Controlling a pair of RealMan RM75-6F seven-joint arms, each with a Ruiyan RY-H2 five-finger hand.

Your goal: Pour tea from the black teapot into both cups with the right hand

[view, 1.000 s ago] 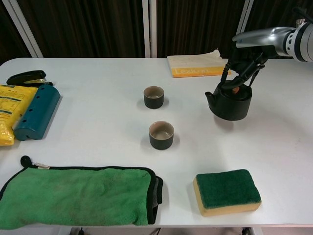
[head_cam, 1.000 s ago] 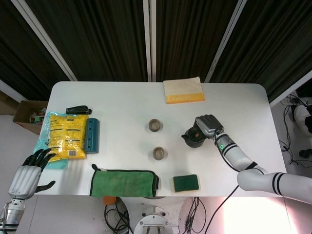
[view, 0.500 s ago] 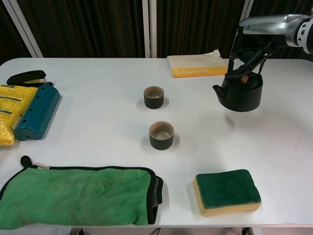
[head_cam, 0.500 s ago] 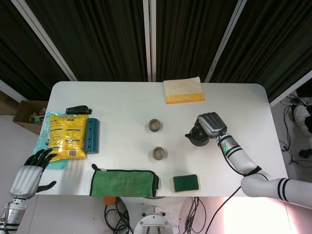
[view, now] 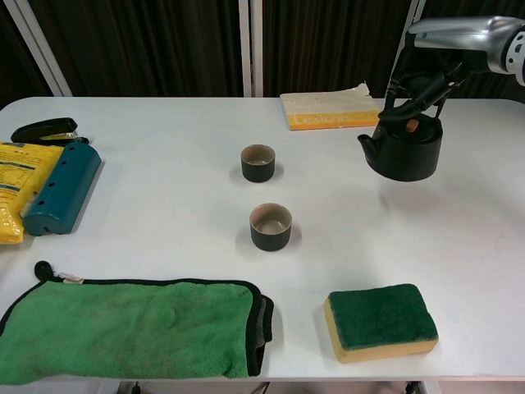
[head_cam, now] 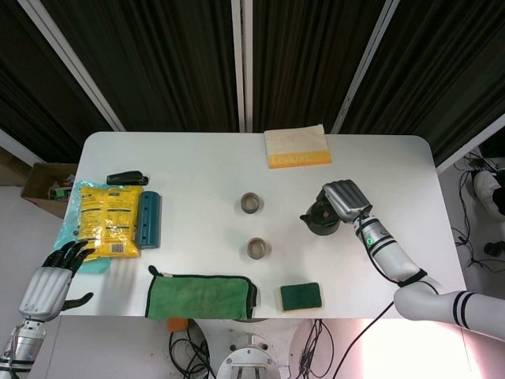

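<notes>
The black teapot [view: 404, 149] [head_cam: 319, 219] hangs lifted off the table at the right, spout pointing left. My right hand [view: 447, 39] [head_cam: 344, 200] holds it by the handle from above. Two dark cups stand left of it: the far cup [view: 258, 162] [head_cam: 251, 203] and the near cup [view: 271, 226] [head_cam: 258, 249], both upright. My left hand [head_cam: 49, 278] hangs open off the table's front left corner, holding nothing.
A yellow-edged book [view: 328, 109] lies behind the teapot. A green sponge [view: 381, 320] sits front right and a green cloth [view: 131, 327] front left. A teal case [view: 61, 187], yellow packet [head_cam: 106, 219] and black stapler [view: 45, 130] lie at the left.
My right hand has raised the teapot off the table and carried it slightly right and back. The left hand has barely shifted.
</notes>
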